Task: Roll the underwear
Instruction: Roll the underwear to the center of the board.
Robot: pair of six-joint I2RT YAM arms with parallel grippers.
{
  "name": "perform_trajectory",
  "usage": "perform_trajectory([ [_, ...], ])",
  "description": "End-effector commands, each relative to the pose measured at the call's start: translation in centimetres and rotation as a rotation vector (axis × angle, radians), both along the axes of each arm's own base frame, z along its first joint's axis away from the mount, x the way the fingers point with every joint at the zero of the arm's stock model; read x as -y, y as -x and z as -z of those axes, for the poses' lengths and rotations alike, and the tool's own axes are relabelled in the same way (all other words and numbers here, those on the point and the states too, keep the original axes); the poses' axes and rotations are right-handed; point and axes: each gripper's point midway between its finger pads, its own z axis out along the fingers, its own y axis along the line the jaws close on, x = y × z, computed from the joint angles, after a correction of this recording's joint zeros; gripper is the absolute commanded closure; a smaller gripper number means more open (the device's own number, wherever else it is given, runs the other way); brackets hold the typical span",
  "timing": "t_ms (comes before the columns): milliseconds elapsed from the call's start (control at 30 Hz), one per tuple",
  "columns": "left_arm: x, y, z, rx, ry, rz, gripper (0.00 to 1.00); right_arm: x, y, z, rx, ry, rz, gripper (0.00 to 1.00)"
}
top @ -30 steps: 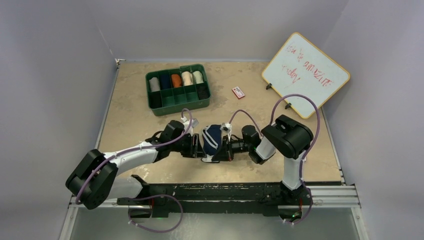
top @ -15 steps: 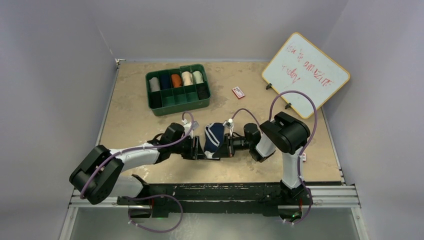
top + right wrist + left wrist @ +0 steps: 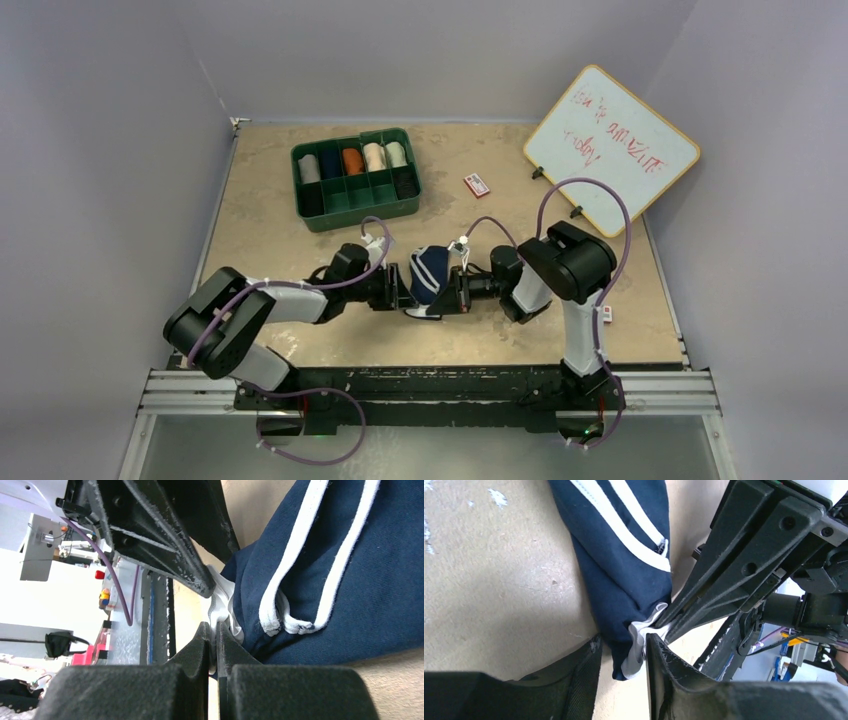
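The navy underwear (image 3: 428, 274) with white edging is bunched into a loose bundle between my two grippers, near the table's front middle. In the left wrist view the underwear (image 3: 624, 555) hangs with its lower tip between the spread fingers of my left gripper (image 3: 624, 655). The right finger touches the white edge, and a gap shows beside the left finger. My right gripper (image 3: 212, 630) is shut, pinching a fold of the white edging of the underwear (image 3: 350, 590). From above, the left gripper (image 3: 400, 290) and right gripper (image 3: 450, 292) face each other across the bundle.
A green divided tray (image 3: 365, 215) holding several rolled cloths stands at the back left. A whiteboard (image 3: 612, 150) leans at the back right, and a small red-and-white card (image 3: 477, 185) lies between them. The metal rail (image 3: 430, 390) runs along the near edge.
Both grippers and the underwear bundle have shifted slightly away from the near edge. The left arm's rear links have swung up and to the right. The right gripper stays shut on the edging.
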Motion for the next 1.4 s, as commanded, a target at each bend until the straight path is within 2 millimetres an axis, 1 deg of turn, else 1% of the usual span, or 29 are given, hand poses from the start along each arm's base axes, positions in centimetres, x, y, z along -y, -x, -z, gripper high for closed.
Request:
perform_trajectory([
  [0,-0.2,-0.3,0.8,-0.002,0.025,-0.022,0.69,1.2,-0.2,2.6,-0.072,0.066,0.052,0.99],
  [67,0.1,0.0,0.9,-0.009,0.037,-0.005,0.77,1.3,-0.3,2.6,-0.075,0.065,0.058,0.98],
  [167,0.6,0.1,0.6,-0.013,0.067,0.02,0.89,1.3,-0.5,2.3,-0.068,0.059,0.063,0.94],
  [267,0.8,0.0,0.1,-0.009,0.079,0.027,0.99,1.3,-0.7,2.1,-0.052,0.064,0.073,0.85],
  [400,0.7,-0.2,0.0,-0.039,0.038,0.018,1.0,1.4,-0.9,1.2,-0.003,0.067,0.073,0.66],
  [500,0.6,-0.3,-0.5,-0.053,0.013,0.026,1.0,1.6,-1.3,0.3,0.075,0.086,0.083,0.57],
  [633,0.5,-0.4,-1.4,-0.04,-0.014,0.046,1.0,2.3,-2.3,-0.6,0.195,0.165,0.088,0.52],
  [700,0.5,-0.5,-1.9,-0.031,-0.022,0.058,1.0,2.8,-3.5,-1.2,0.296,0.226,0.105,0.5],
  [800,0.7,-0.5,-2.5,-0.025,-0.019,0.084,1.0,3.6,-4.7,-2.6,0.381,0.303,0.127,0.48],
  [833,0.8,-0.4,-2.7,-0.027,-0.018,0.094,1.0,4.0,-5.4,-3.1,0.419,0.334,0.156,0.46],
  [867,0.9,-0.4,-2.8,-0.03,-0.02,0.099,1.0,4.4,-6.2,-4.4,0.467,0.351,0.197,0.46],
  [933,0.8,-0.3,-3.0,-0.041,-0.031,0.103,1.0,4.9,-6.9,-6.7,0.547,0.338,0.261,0.44],
  [967,0.7,-0.2,-3.0,-0.048,-0.039,0.105,1.0,5.2,-7.5,-7.9,0.578,0.332,0.314,0.26],
  [1000,0.6,-0.1,-2.9,-0.058,-0.047,0.108,1.0,5.6,-8.1,-8.9,0.588,0.323,0.385,0.03],
  [1033,0.6,0.0,-2.9,-0.066,-0.054,0.111,1.0,6.1,-8.8,-9.5,0.585,0.317,0.461,0.02],
  [1067,0.4,0.2,-2.7,-0.084,-0.067,0.115,1.0,6.3,-8.9,-9.7,0.536,0.311,0.51,0.01],
  [1133,0.0,0.7,-2.2,-0.124,-0.098,0.113,1.0,6.1,-9.4,-10.0,0.554,0.312,0.508,0.01],
  [1167,-0.3,0.9,-1.9,-0.144,-0.115,0.106,1.0,5.6,-9.4,-9.8,0.543,0.313,0.475,0.02],
  [1200,-0.6,1.1,-1.6,-0.169,-0.131,0.094,1.0,5.4,-10.0,-9.8,0.575,0.339,0.437,0.08],
  [1233,-0.8,1.3,-1.3,-0.189,-0.147,0.081,1.0,4.9,-10.1,-10.0,0.631,0.329,0.403,0.18],
  [1267,-1.1,1.5,-1.0,-0.208,-0.163,0.067,1.0,4.3,-9.7,-10.2,0.684,0.302,0.371,0.24],
  [1300,-1.3,1.6,-0.8,-0.223,-0.175,0.054,1.0,3.8,-9.3,-10.7,0.752,0.262,0.359,0.28],
  [1333,-1.5,1.7,-0.5,-0.24,-0.185,0.043,1.0,3.2,-8.6,-11.3,0.842,0.22,0.343,0.3],
  [1367,-1.5,1.7,-0.3,-0.255,-0.192,0.032,1.0,2.6,-7.5,-11.3,0.969,0.199,0.305,0.3],
])
